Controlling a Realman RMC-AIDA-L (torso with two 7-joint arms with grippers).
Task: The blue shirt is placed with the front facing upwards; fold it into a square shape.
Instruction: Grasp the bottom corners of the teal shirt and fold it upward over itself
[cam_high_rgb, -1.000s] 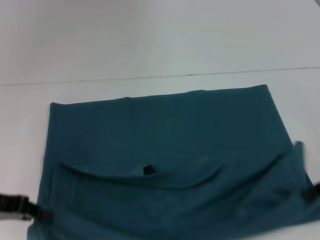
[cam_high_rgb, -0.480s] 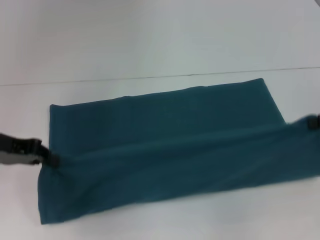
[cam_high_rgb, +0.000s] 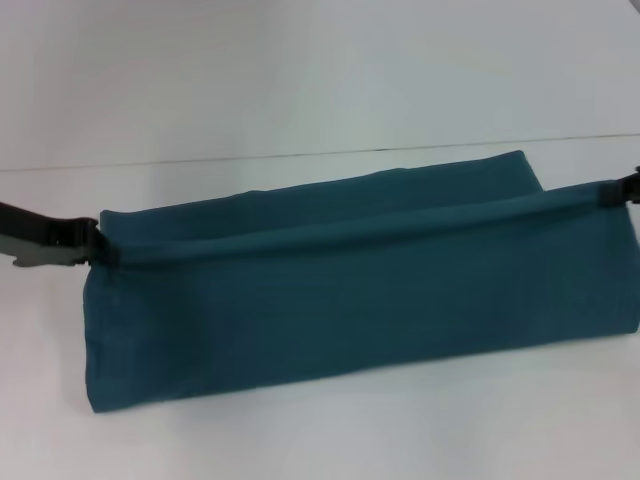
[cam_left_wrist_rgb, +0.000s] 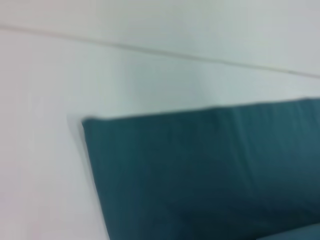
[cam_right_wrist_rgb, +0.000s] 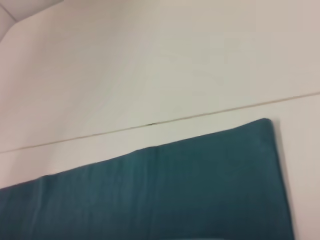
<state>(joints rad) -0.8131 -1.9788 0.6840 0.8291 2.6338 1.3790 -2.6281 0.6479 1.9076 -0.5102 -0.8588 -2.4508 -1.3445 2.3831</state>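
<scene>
Teal blue shirt (cam_high_rgb: 350, 290) taut between grippers | left gripper (cam_high_rgb: 100, 250), right gripper (cam_high_rgb: 612, 192) apparently pinching its ends

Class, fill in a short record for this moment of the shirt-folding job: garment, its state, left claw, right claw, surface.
garment: dark teal-blue cotton shirt
state: near edge lifted and carried over toward the far edge, part folded, print hidden
left claw: gripping the raised edge at the shirt's left end
right claw: gripping the same edge at the right end
surface: white table, thin seam line behind the shirt
</scene>
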